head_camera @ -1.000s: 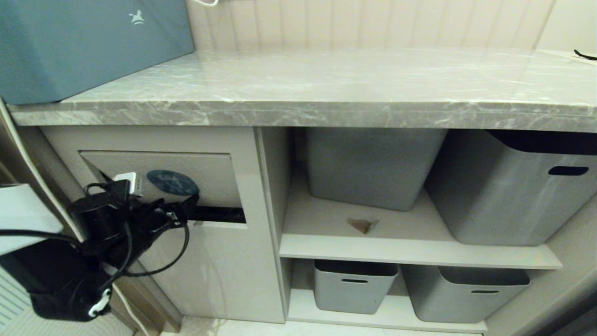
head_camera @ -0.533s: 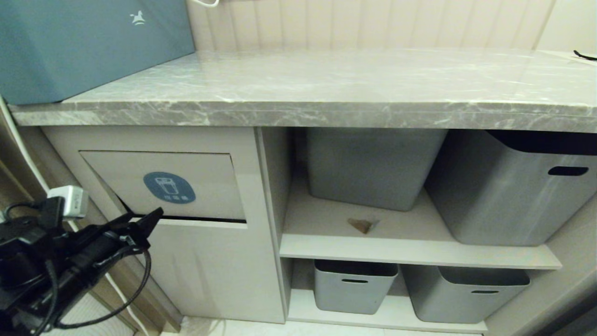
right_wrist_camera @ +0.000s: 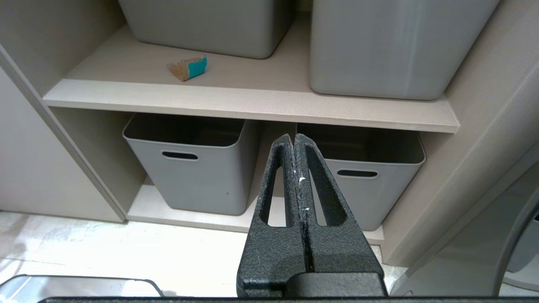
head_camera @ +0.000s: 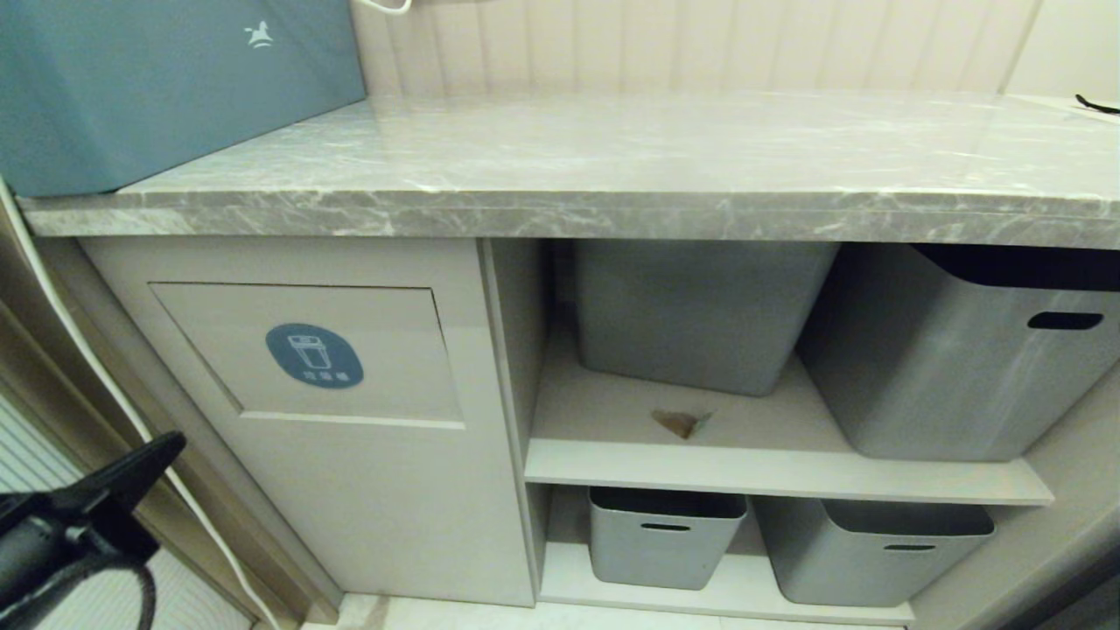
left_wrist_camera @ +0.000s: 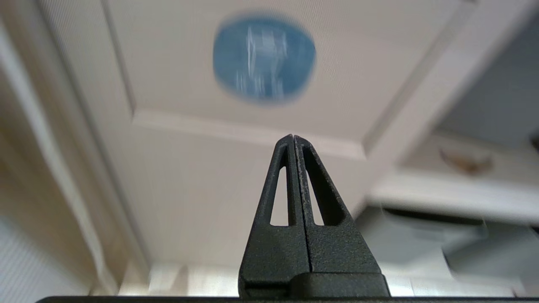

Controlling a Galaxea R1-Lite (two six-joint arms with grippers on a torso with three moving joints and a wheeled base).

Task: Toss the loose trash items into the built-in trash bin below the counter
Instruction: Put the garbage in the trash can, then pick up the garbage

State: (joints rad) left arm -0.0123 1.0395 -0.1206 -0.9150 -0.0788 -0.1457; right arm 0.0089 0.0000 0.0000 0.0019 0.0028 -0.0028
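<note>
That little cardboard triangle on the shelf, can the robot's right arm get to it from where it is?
Probably yes. The cardboard scrap lies alone on the open upper shelf, in front of the grey bins, with nothing covering it. The right gripper is shut, so it would need to open first.

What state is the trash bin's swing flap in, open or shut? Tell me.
Shut. The swing flap sits flush in the cabinet front, no dark gap along its lower edge; left gripper is clear of it.

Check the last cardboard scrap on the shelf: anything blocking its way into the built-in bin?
The cardboard scrap lies alone on the upper shelf, in front of a grey storage bin, with nothing on it. The closed swing flap covers the bin opening and must be pushed in. Both hands are shut.
</note>
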